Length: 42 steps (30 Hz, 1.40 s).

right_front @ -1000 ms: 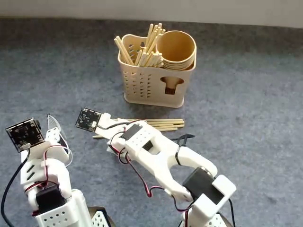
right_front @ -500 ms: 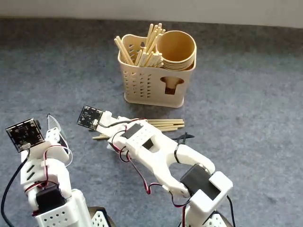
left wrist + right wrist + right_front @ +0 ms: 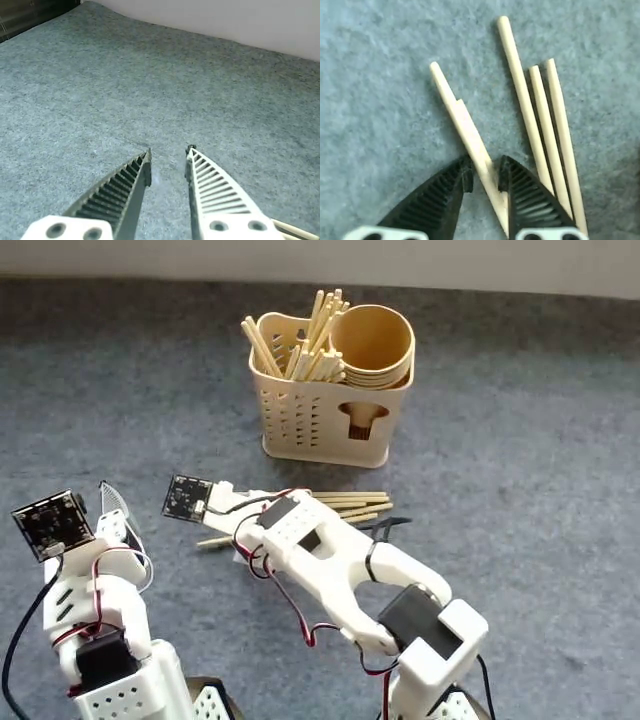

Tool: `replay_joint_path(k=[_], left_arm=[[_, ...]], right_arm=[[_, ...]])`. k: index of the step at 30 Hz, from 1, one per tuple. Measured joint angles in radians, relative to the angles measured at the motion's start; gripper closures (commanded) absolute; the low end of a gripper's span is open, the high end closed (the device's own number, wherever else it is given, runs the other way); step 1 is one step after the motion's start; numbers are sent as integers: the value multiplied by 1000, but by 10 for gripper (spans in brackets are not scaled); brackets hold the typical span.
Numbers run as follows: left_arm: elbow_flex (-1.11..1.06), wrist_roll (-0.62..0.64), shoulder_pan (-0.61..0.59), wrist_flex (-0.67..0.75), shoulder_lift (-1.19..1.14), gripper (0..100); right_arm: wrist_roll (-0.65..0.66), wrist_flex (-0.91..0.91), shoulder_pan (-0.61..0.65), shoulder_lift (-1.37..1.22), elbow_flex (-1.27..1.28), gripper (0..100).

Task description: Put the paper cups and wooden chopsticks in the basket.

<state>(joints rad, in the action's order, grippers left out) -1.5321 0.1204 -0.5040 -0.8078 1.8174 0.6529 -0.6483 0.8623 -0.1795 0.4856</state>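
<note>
Right tool (image 3: 484, 174) closing around chopstick pair (image 3: 465, 125); three chopsticks (image 3: 542, 120) beside; left tool (image 3: 167, 152) parted, empty.

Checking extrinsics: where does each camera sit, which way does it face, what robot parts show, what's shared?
High view: fixed off the arms, looking down over the grey mat at the basket with paper cups; both arms show.
Left wrist view: on the left arm, facing along the open left pincer at the mat.
Right wrist view: on the right arm, facing down at loose chopsticks; the right pincer is closing around a chopstick pair.
Shared: high and right wrist views both show the loose chopsticks.
</note>
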Motion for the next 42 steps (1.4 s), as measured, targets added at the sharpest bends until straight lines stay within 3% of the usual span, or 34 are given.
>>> replay_joint_path(k=[16, 29, 36, 42], left_arm=[[0, 0, 0, 0, 0, 874], [-17, 0, 0, 0, 0, 874], [-17, 0, 0, 0, 0, 874], [-17, 0, 0, 0, 0, 874]], right_arm=[[2, -112, -37, 132, 18, 993], [-318, -115, -164, 440, 60, 993], [-565, -64, -181, 551, 61, 993], [-606, -58, -181, 687, 61, 993]])
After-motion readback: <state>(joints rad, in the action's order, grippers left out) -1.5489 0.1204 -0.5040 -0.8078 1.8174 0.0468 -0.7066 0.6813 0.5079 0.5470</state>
